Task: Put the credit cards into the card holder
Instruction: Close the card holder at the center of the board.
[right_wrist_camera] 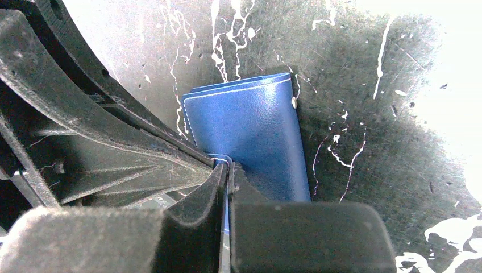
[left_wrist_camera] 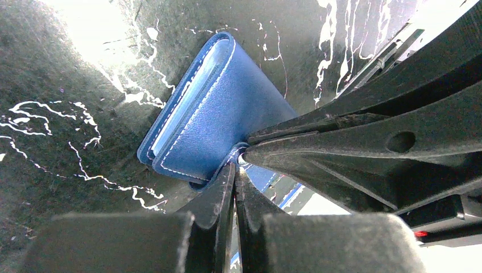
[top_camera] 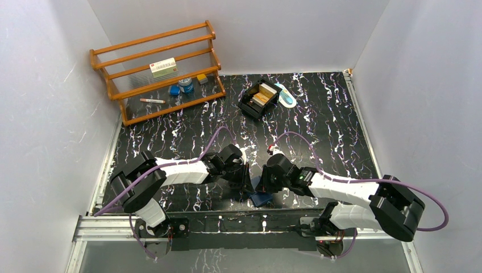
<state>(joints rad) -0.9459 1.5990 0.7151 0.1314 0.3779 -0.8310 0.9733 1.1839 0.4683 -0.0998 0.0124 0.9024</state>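
The navy-blue card holder lies folded near the table's front edge, between the two arms. My left gripper is shut on a thin flap at the holder's corner. My right gripper meets it tip to tip, its jaws pressed on the same blue edge. A light blue inner pocket shows along the holder's open side in the left wrist view. The credit cards, gold and tan, sit stacked in a black tray at the back.
A wooden rack stands at the back left with a cream and pale-green box and small items on its shelves. A white and teal object lies beside the tray. A small red-and-white thing lies behind the right gripper.
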